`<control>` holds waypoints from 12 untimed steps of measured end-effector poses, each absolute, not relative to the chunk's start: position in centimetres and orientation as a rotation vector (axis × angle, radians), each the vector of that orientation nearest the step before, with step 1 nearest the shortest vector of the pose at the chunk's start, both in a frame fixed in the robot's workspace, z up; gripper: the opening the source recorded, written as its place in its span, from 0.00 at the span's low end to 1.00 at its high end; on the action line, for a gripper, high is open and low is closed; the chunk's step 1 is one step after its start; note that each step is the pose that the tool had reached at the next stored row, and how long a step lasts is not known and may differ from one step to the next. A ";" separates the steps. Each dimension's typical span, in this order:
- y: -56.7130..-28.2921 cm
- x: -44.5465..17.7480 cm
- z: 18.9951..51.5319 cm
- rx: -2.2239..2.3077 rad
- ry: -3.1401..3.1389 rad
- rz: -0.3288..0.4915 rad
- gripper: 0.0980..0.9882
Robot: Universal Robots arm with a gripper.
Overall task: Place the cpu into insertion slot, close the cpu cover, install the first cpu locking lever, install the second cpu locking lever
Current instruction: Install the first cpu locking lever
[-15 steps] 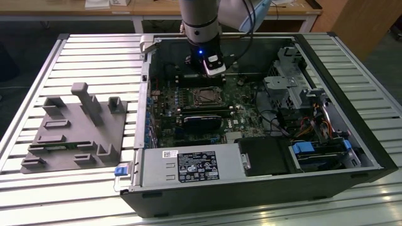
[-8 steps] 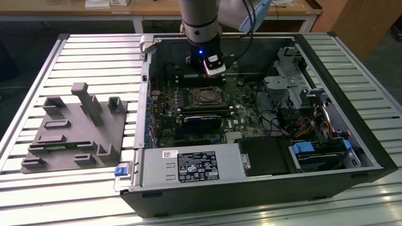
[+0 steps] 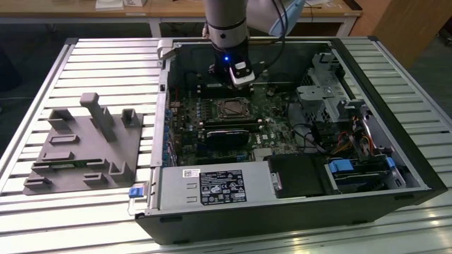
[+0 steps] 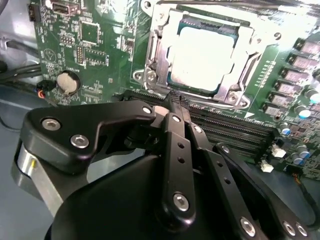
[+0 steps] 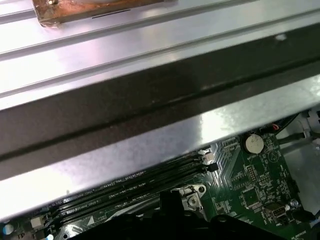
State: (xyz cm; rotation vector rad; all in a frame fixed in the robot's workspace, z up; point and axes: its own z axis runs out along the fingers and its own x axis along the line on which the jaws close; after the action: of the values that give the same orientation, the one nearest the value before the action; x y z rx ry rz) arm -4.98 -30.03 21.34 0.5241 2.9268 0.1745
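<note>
In the exterior view we see the arm reaching down into the open computer case (image 3: 416,174), which lies on the slatted table (image 3: 106,58). The tool (image 3: 240,80) hangs just above the board, at the far side of the slot (image 3: 232,108); the slot lies a short way toward the camera from the tool, with the black memory module (image 3: 229,127) just beyond it on the near side. A grey fixture (image 3: 81,151) sits well apart on the table, at the exterior view's left.

In the second wrist view we look along the tool (image 4: 176,99) toward the slot (image 4: 202,55). Its fingers (image 4: 172,130) are pressed together with nothing between them, and their tip points at the slot's nearer edge, over the memory slots (image 4: 235,127) that run alongside it. The cpu (image 4: 202,57) already lies flat inside the slot, its bright metal top facing up. The cover (image 4: 235,92) shows as a metal frame around the cpu; we cannot tell whether it is fully down or latched. We judge the work ahead lies straight ahead of the fingertips, close by.

In the first wrist view we see the case wall (image 5: 150,100) and a strip of the board (image 5: 250,175), with a coin cell (image 5: 253,144).
</note>
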 end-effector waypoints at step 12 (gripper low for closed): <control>-30.3 -4.7 21.3 0.541 2.968 0.076 0.01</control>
State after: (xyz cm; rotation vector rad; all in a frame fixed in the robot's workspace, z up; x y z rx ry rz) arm -4.71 -30.33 21.34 0.5406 2.9676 0.0758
